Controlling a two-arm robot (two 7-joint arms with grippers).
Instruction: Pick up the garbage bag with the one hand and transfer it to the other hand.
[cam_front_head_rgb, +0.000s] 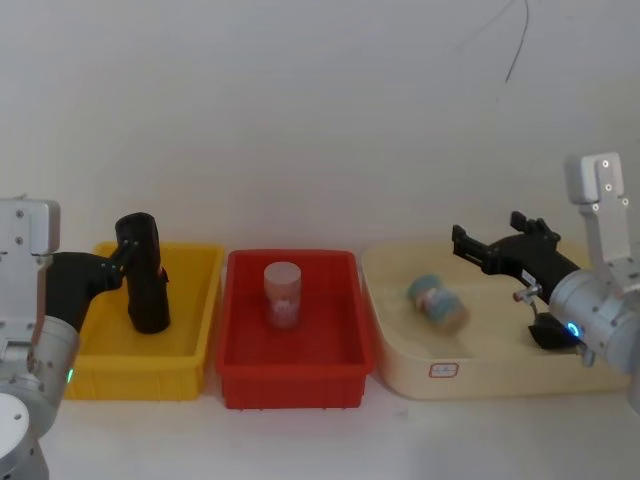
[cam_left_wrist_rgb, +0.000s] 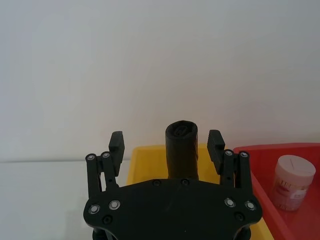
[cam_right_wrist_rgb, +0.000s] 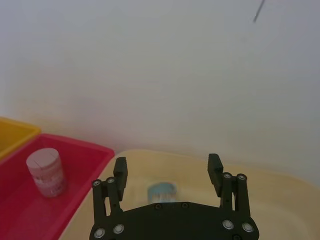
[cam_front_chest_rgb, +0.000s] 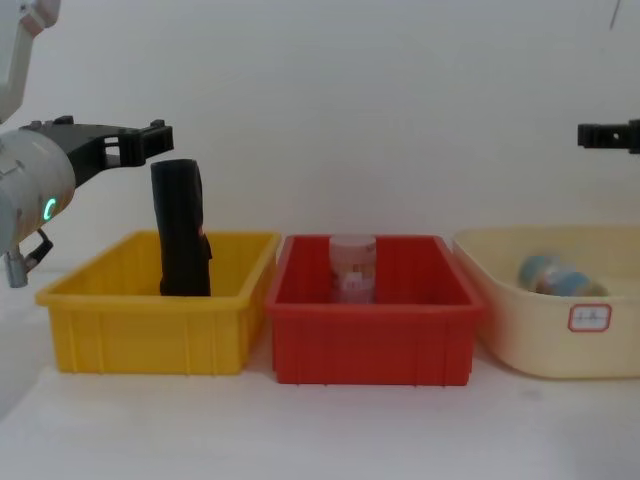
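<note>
Left claw (cam_left_wrist_rgb: 166, 144) spread wide around upright garbage bag (cam_left_wrist_rgb: 182, 147) (base hidden), right claw (cam_right_wrist_rgb: 167, 170) open, empty.

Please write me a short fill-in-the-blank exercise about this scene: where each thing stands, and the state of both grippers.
1. The garbage bag stands upright in the ____ bin.
2. The left gripper is ____, one finger on each side of the bag's top.
3. The pale jar stands in the ____ bin.
4. The right gripper hangs open above the ____ tub.

Missing words: yellow; open; red; cream
</note>
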